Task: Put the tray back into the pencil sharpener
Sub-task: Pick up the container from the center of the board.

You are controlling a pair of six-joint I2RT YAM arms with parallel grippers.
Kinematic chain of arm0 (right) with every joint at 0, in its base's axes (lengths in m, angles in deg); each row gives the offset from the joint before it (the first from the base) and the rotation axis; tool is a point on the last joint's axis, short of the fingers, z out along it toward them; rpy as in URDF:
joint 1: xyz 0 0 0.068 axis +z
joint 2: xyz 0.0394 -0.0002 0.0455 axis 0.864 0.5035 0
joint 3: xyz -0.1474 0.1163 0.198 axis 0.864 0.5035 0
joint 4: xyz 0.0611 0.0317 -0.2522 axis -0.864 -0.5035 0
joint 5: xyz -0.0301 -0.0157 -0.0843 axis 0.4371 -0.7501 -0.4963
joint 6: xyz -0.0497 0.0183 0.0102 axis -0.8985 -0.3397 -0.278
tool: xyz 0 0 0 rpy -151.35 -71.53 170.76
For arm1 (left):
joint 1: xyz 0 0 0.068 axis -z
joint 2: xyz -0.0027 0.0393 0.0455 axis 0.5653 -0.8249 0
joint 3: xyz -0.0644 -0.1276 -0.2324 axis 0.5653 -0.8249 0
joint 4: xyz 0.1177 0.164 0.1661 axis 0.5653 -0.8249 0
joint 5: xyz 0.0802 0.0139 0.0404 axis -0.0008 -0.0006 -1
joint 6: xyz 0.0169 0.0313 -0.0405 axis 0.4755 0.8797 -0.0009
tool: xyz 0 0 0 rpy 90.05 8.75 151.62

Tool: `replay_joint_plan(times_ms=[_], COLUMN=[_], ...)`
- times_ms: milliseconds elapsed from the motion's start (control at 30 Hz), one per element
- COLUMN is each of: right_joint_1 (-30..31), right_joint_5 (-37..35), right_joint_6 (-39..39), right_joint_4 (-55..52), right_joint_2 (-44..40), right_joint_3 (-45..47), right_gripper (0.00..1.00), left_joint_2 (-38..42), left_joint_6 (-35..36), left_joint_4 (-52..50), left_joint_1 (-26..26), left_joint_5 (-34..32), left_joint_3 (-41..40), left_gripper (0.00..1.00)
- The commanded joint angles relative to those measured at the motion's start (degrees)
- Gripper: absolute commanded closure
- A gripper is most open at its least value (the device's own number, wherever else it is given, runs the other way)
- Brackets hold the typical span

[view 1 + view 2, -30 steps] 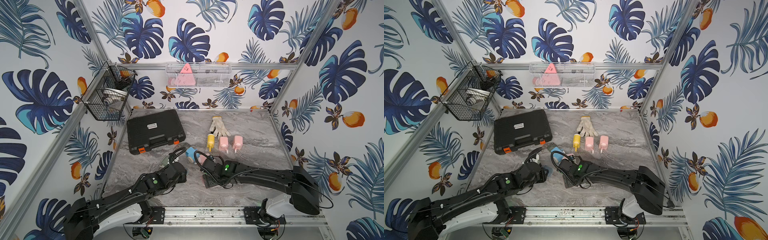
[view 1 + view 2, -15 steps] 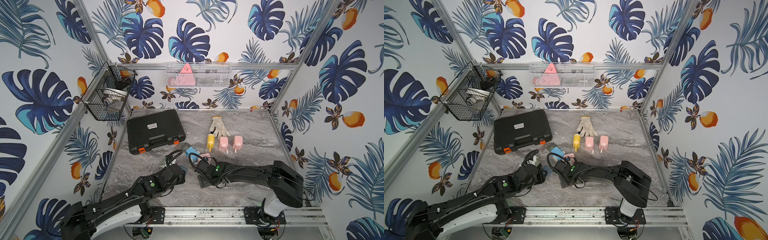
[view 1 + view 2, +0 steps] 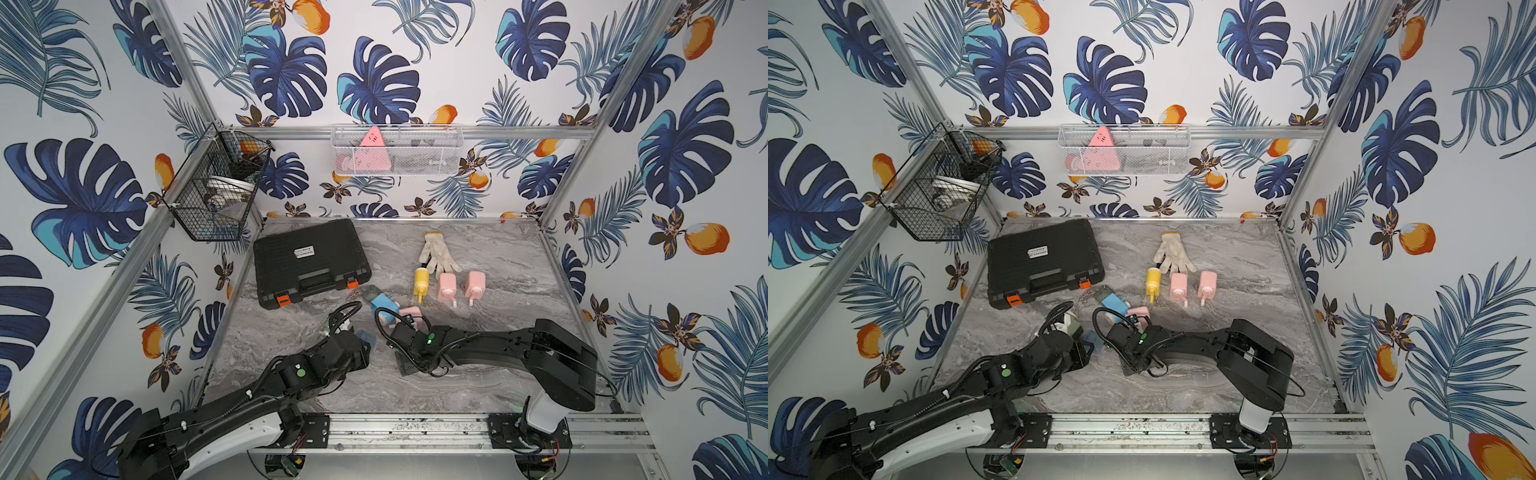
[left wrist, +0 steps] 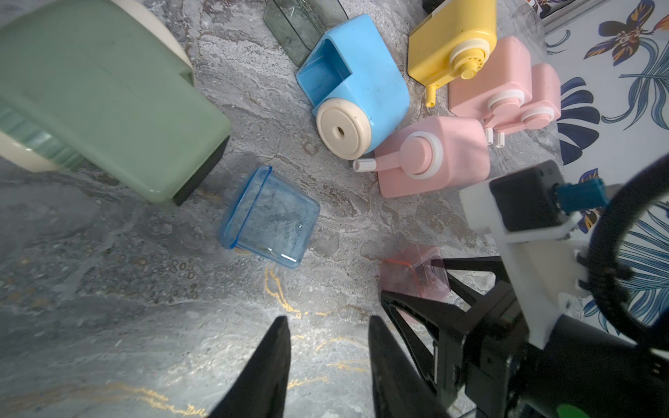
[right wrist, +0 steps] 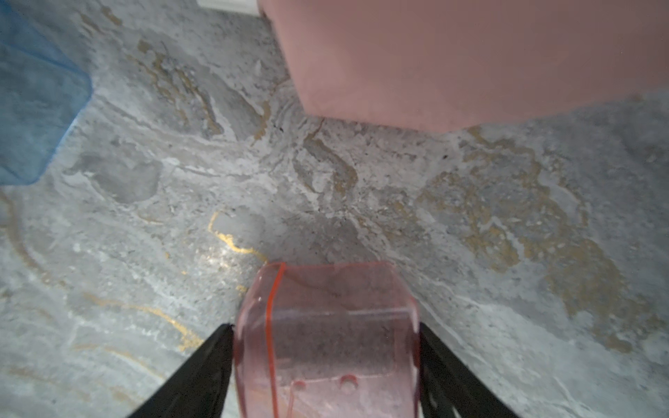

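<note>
Within the right claw [image 5: 325, 327] sits the pink tray [image 5: 325, 354], not yet gripped.

Soft, even, bright light fills both top views, shadows faint. Wrist views bend at their edges. In the right wrist view the pink sharpener [image 5: 470, 54] is a blur, the pink tray [image 5: 325, 343] slightly soft.

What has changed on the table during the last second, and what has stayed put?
The right arm folded its elbow in toward the left, and the right gripper edged slightly leftward. Its fingers now flank the pink tray, seemingly touching both sides. The left arm drew back a little, and the left gripper is open and empty. The blue tray, blue sharpener, glove and black case stayed put.
</note>
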Motion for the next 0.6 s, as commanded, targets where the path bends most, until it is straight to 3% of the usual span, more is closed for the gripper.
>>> replay_joint_plan(times_ms=[0, 567], right_joint_1=[-0.15, -0.05], right_joint_5=[-0.65, -0.06], right_joint_6=[-0.48, -2.42], right_joint_4=[1.55, 5.3], right_joint_2=[0.42, -5.05], right_joint_3=[0.03, 3.71], right_gripper=[0.24, 0.42], left_joint_2=[-0.25, -0.44], left_joint_6=[-0.63, -2.38], left_joint_4=[1.94, 6.62], left_joint_1=[-0.08, -0.08], left_joint_5=[0.82, 6.31], left_joint_3=[-0.17, -0.72], left_gripper=[0.59, 0.44])
